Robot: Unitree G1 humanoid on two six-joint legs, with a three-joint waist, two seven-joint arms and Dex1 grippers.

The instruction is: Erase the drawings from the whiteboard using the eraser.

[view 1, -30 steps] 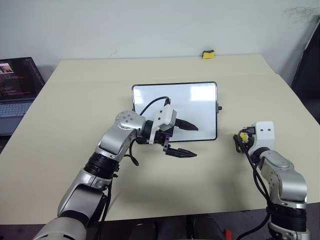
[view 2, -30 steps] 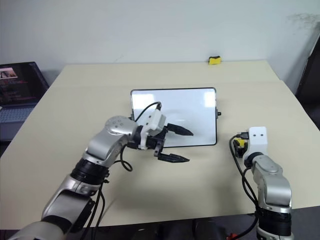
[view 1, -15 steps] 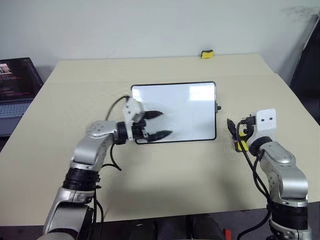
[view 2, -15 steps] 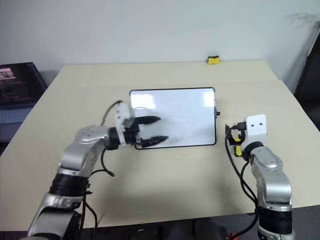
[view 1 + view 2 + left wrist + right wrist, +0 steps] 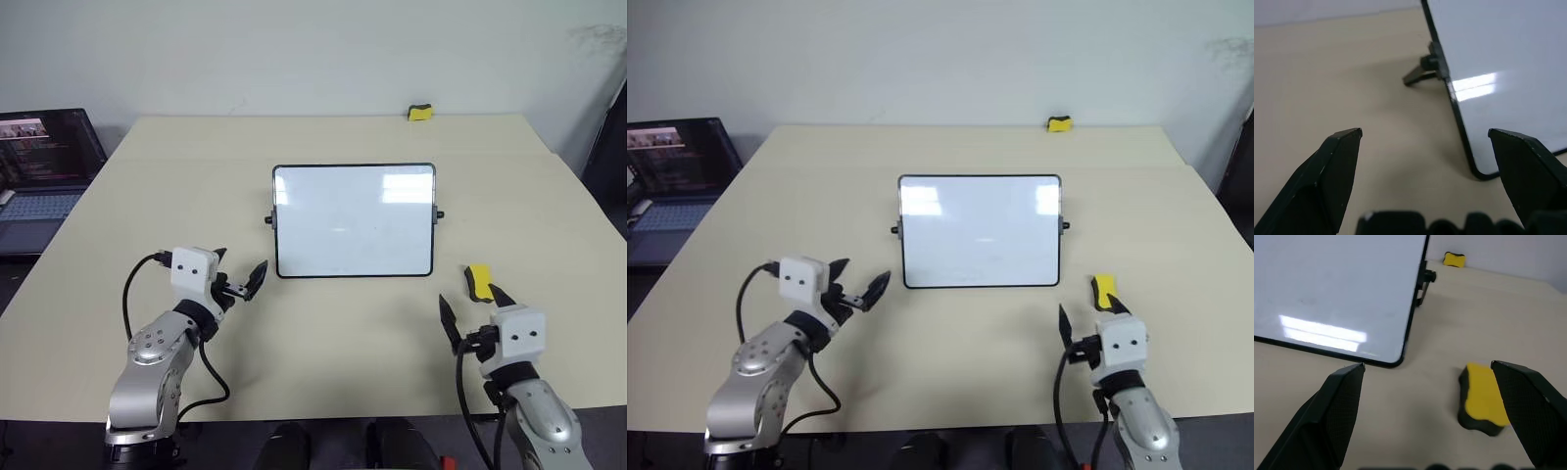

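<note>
- Your table (image 5: 333, 352) carries the whiteboard (image 5: 354, 221) at its middle, long axis running left to right, face turned up toward you; the surface reads as clean apart from a very faint trace near the centre, so judge the drawings as wiped
- Your left gripper (image 5: 238, 279) sits off the board's near-left corner, jaws spread and empty, pointing forward past that corner
- Your right gripper (image 5: 474, 311) sits near the table's front edge, well below the board's near-right corner, jaws spread wide with nothing between them
- The eraser (image 5: 477, 282) lies on the table just ahead of that right gripper and to the right of its midline, close beside the right finger, apart from the board; its long axis runs roughly front to back, yellow face up, black layer underneath
- Your right arm is far nearer to it than the left
- A second yellow-and-black block (image 5: 420, 113) rests at the far edge, well apart from everything
</note>
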